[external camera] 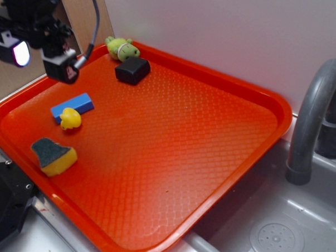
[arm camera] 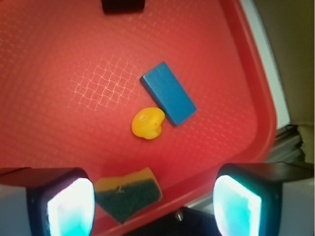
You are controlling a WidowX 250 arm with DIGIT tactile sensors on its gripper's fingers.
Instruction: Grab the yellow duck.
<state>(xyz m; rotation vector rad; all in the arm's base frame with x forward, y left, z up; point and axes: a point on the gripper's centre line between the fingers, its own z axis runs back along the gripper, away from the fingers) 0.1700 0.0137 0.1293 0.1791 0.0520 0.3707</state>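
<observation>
While my gripper (arm camera: 152, 201) hangs wide open above the tray (external camera: 224, 106) with nothing between its fingers (arm camera: 64, 201), the grab has not begun. Nearest below me lies the sponge (arm camera: 129, 192); just past it sits the yellow duck (arm camera: 147, 123), touching the blue block (arm camera: 168, 92). I judge the descent and the closing are all left to do

At upper left the gripper (external camera: 41, 58) hangs above the orange tray (external camera: 212, 133), jaws apart. Below it, left of centre, the yellow duck (external camera: 70, 119) touches the blue block (external camera: 73, 106).
</observation>
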